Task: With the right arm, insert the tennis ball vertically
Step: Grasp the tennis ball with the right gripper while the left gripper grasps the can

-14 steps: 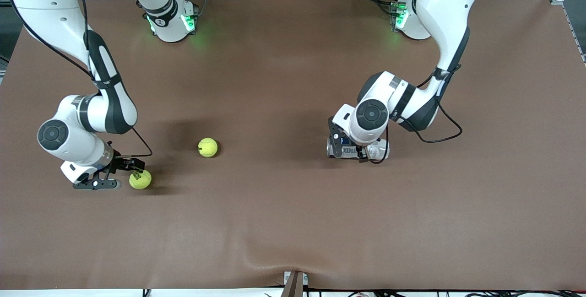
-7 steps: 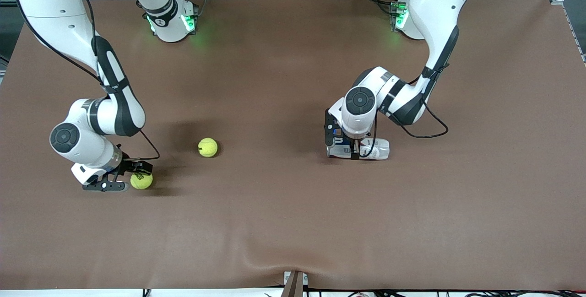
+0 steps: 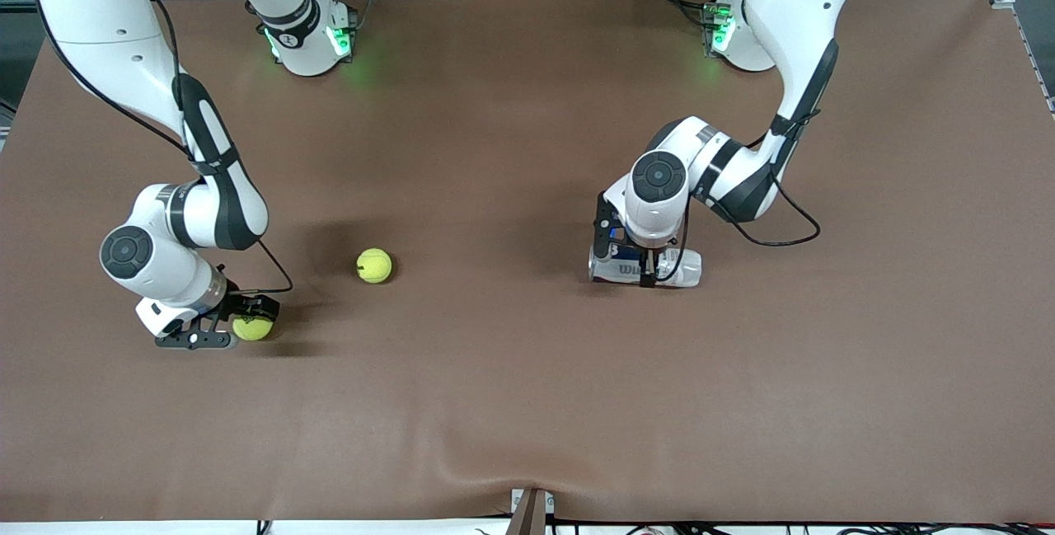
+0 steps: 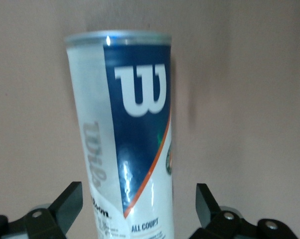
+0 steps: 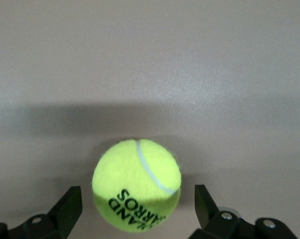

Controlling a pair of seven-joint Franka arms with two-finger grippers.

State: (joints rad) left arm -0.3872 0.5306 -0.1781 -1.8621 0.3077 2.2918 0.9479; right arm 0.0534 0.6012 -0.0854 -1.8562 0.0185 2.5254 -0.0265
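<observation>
Jaws of the right gripper (image 3: 233, 329) are spread around a tennis ball (image 3: 252, 327) on the table (image 3: 527, 403), lower left of the front view; its fingers (image 5: 65, 209) flank the ball without touching. A second ball (image 3: 374, 265) lies near centre. Right of centre, the left gripper (image 3: 626, 259), jaws also spread, straddles a can (image 3: 680, 267) lying on its side.

2 tennis balls on the surface (image 3: 527, 403): tennis ball one (image 3: 252, 327), tennis ball two (image 3: 374, 265). 1 ball can (image 3: 672, 269), lying flat. 2 arms, 1 pincer each.
</observation>
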